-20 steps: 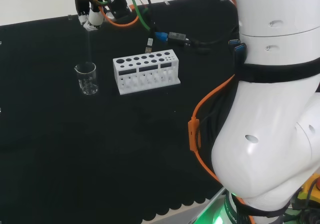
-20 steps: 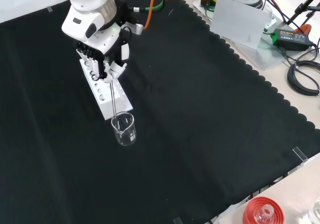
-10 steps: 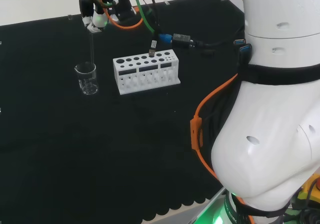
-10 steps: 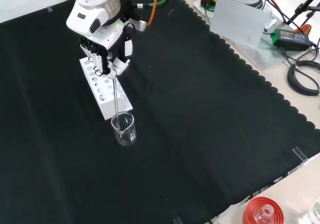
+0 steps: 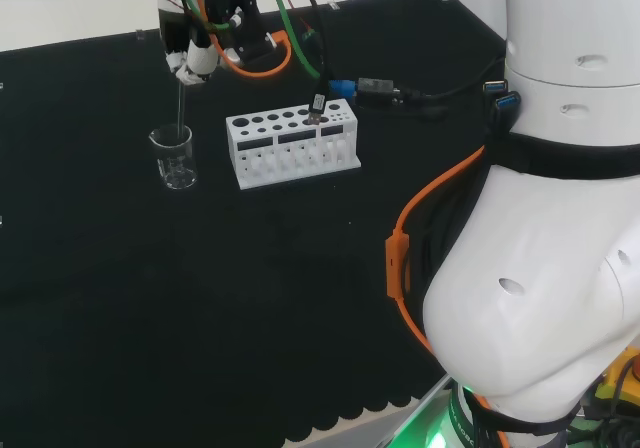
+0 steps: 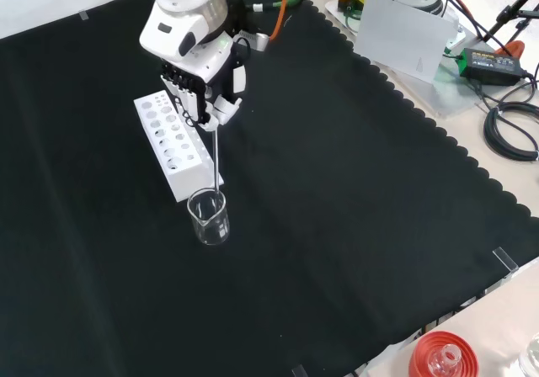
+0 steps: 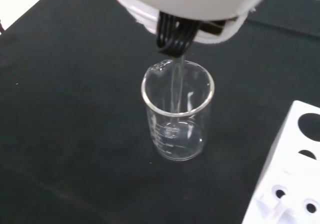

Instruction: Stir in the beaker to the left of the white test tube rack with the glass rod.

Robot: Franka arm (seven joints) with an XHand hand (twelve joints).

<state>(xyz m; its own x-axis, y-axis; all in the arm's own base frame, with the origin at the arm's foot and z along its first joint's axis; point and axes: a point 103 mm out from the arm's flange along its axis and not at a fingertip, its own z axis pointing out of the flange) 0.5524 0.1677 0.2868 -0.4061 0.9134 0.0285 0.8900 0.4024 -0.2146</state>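
Hand (image 6: 205,89) above the beaker, fingers curled round the top of the rod (image 6: 217,162), which it pinches and lets hang downward. Gripping the rod by its upper end keeps the fingers well above the glass while the free lower end reaches into the beaker (image 6: 209,217).

Front view: the rod runs from the fingers down past the near end of the rack and enters the mouth of the beaker, which stands just beyond that end, nearer the camera. Head view: the beaker (image 5: 175,158) stands to the left of the rack (image 5: 292,144), close by but apart from it, with the hand (image 5: 196,50) above and the rod (image 5: 181,106) dropping almost upright into it.

Wrist view: the rod (image 7: 176,86) passes through the rim of the beaker (image 7: 178,116), inside the wall and somewhat off centre; whether its tip touches the bottom cannot be told, nor whether the beaker holds any liquid. A corner of the rack (image 7: 287,176) lies beside it.

Judged stage: stirring, with the rod inside the vessel. The beaker is light and unclamped, so a wide sweep against its wall could likely tip or slide it; small circles would suit.
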